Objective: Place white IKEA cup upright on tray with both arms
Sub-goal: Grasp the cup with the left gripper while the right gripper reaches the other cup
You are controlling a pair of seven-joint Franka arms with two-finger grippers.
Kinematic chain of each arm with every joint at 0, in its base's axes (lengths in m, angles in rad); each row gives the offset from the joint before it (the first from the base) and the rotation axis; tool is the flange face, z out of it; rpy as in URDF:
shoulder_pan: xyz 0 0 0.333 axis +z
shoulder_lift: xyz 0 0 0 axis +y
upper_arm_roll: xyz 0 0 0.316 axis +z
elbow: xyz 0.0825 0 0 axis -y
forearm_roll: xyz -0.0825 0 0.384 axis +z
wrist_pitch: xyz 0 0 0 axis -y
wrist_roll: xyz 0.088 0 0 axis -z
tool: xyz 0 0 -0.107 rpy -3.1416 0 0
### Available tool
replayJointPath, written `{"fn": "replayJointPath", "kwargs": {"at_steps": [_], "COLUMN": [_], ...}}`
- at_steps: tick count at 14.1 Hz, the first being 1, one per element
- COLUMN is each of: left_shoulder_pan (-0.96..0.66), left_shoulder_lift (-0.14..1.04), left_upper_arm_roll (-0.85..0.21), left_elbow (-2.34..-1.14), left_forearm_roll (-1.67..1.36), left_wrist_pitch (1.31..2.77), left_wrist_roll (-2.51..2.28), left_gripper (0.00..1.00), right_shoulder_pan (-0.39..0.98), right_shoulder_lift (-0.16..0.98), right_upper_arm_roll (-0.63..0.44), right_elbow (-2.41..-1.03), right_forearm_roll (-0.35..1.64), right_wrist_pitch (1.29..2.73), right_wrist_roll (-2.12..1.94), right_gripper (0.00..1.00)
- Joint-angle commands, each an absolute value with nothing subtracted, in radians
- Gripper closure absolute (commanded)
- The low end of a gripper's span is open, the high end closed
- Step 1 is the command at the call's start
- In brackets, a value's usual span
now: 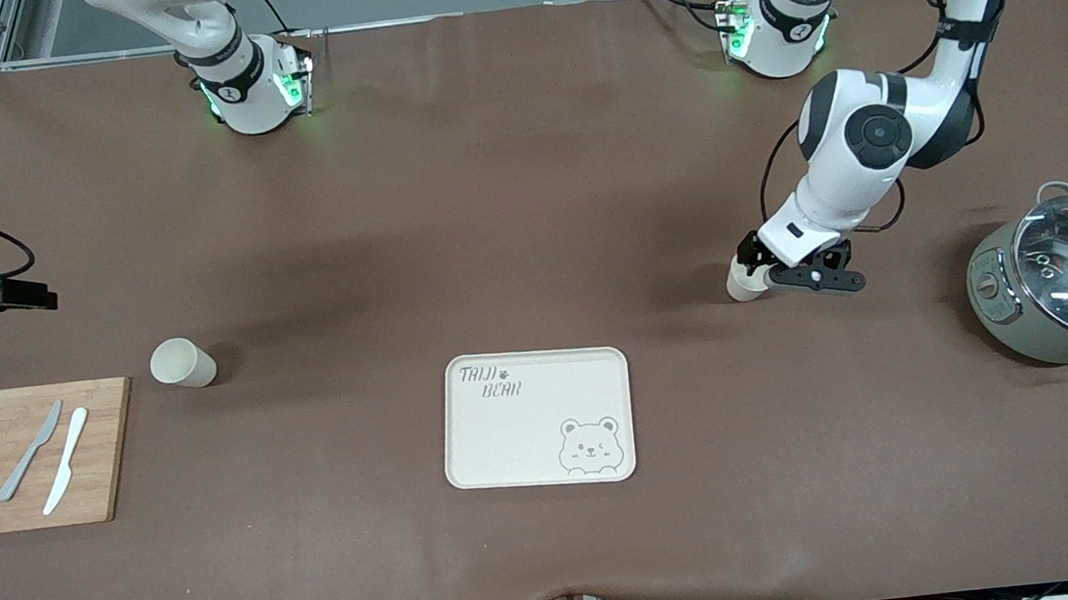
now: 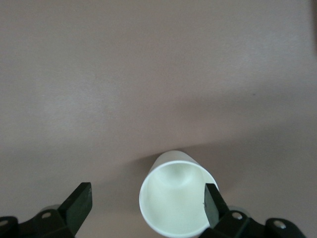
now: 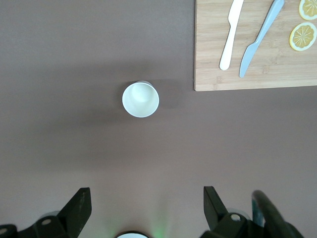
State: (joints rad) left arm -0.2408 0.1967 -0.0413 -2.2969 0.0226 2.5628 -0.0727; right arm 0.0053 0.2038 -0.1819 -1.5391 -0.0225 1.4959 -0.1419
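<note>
Toward the left arm's end from the tray (image 1: 537, 417), I have the left gripper (image 1: 791, 277) spread wide above a cup (image 1: 743, 282), unclenched; next I lower it and close, while the right gripper (image 3: 143, 208) waits released.

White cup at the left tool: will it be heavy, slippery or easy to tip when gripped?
The white cup looks thin-walled and empty, so probably light. Smooth, tapered sides may slip in the left tool; a push could tip it.
</note>
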Motion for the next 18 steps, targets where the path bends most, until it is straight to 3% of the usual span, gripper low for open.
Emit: {"fn": "replayJointPath", "kwargs": {"at_steps": [1, 4, 18], "left_shoulder_pan": [-0.221, -0.218, -0.179], "left_shoulder_lift": [0.244, 0.259, 0.261], "left_upper_arm_roll": [-0.055, -0.055, -0.058], "left_elbow": [-2.322, -2.350, -2.370], "left_forearm_roll": [0.046, 0.046, 0.046], "left_wrist_pitch": [2.649, 2.704, 2.709], "left_wrist_roll": [-0.063, -0.063, -0.052], "left_gripper": [0.00, 0.00, 0.00], "right_shoulder_pan": [-0.014, -0.015, -0.020], "right_shoulder_lift": [0.169, 0.164, 0.167], "right_upper_arm_roll": [-0.172, -0.172, -0.172], "right_elbow": [-1.609, -1.618, -1.689], "right_forearm_roll": [-0.029, -0.029, -0.021], "right_wrist_pitch": [1.531, 1.545, 1.624], "right_wrist_roll": [-0.130, -0.130, -0.124], "right_gripper": [0.00, 0.00, 0.00]}}
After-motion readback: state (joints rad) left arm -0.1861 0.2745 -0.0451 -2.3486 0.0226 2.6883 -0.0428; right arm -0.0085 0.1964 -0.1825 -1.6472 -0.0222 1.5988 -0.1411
